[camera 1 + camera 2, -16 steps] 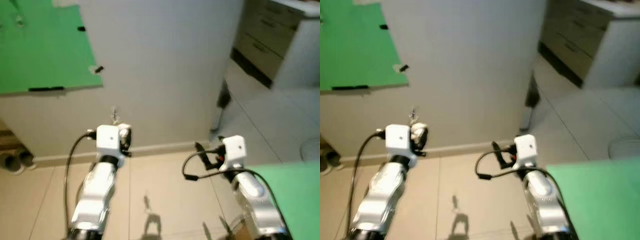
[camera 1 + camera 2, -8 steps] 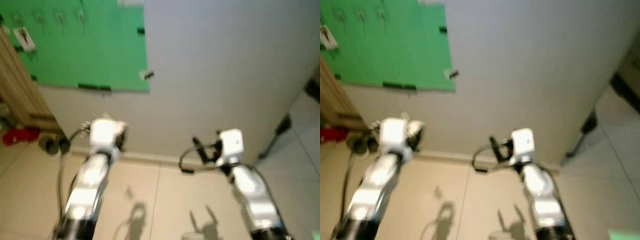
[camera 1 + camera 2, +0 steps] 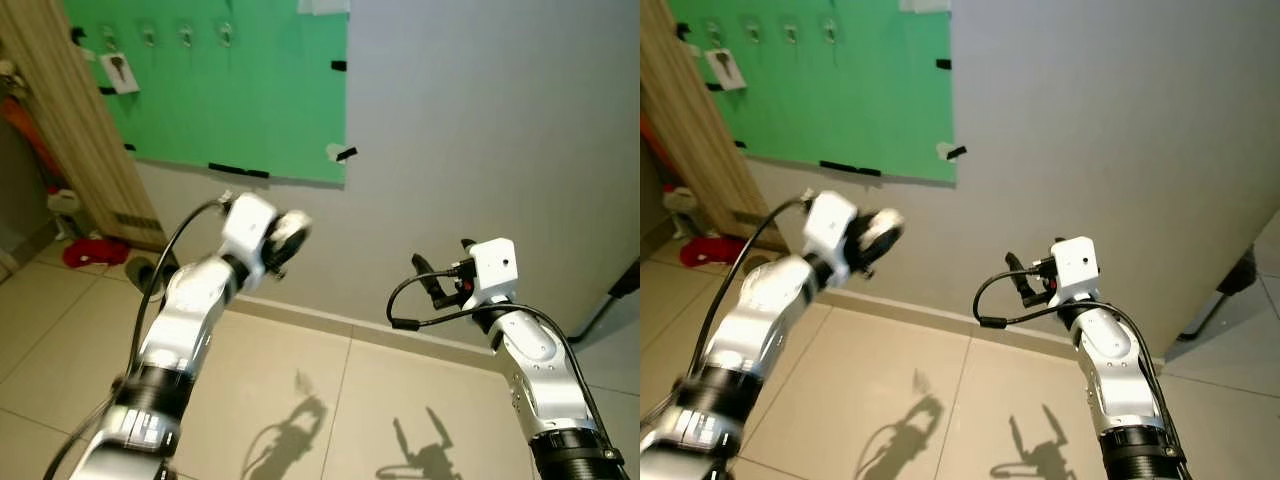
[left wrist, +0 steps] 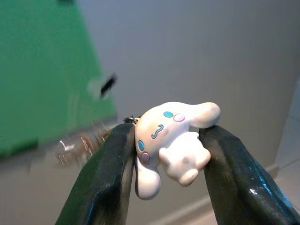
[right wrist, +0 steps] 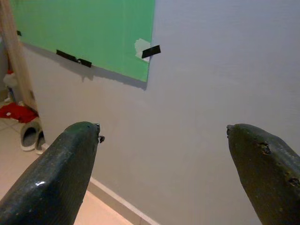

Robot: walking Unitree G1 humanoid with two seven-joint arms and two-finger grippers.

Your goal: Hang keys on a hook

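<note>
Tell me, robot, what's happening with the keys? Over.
Left claw shut on white cartoon-dog keychain. Right claw open, empty. Hooks on green wall board ahead, not reached.

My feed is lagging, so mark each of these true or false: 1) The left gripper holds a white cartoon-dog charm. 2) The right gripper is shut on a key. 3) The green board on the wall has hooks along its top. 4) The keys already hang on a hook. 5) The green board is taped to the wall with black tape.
1) True: the left gripper pinches the white charm between its fingers.
2) False: the right gripper is open and holds nothing.
3) True: a row of hooks runs along the top of the green board.
4) False: the charm is in the left gripper, away from the board.
5) True: strips of black tape hold its edges.
</note>
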